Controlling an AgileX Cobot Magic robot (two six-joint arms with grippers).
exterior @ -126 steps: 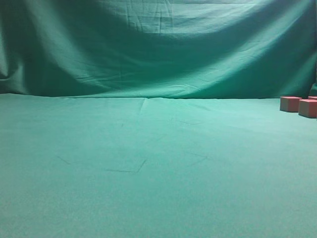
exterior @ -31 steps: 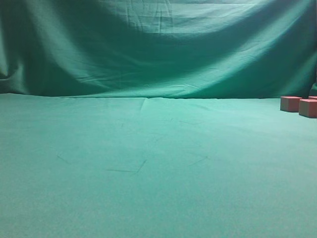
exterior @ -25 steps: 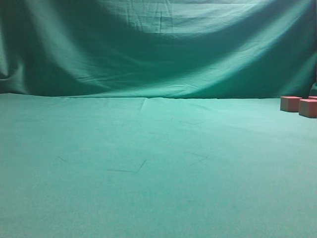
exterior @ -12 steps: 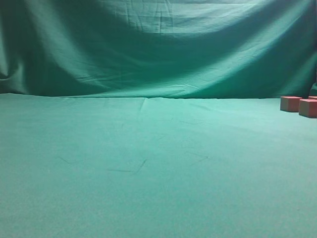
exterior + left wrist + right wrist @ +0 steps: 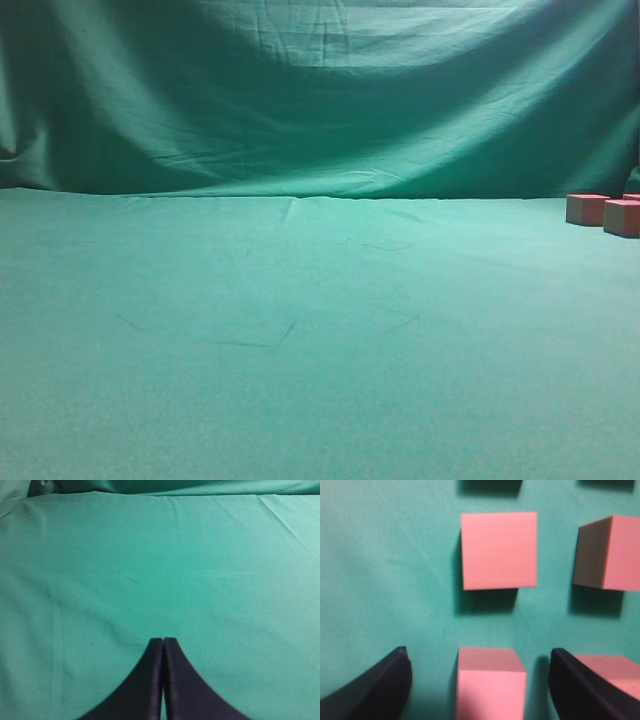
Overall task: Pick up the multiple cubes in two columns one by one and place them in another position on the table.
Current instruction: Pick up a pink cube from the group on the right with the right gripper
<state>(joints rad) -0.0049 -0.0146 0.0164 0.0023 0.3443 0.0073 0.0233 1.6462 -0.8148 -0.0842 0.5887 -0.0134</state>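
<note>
In the right wrist view my right gripper (image 5: 479, 661) is open, its two dark fingers spread either side of a pink cube (image 5: 490, 682) on the green table (image 5: 390, 580) without touching it. Another cube (image 5: 499, 550) lies beyond it. A second column to the right holds a cube (image 5: 607, 552) and a nearer one (image 5: 612, 672) partly behind the right finger. In the exterior view three cubes (image 5: 586, 209) (image 5: 622, 217) sit at the far right edge, one mostly hidden; no gripper shows there. My left gripper (image 5: 163, 641) is shut and empty over bare cloth.
The green cloth backdrop (image 5: 320, 100) hangs behind the table (image 5: 300, 320). Shadows of further cubes show at the top edge of the right wrist view (image 5: 490, 486). The left wrist view shows creased green cloth (image 5: 150, 570) and my left gripper's closed dark fingers.
</note>
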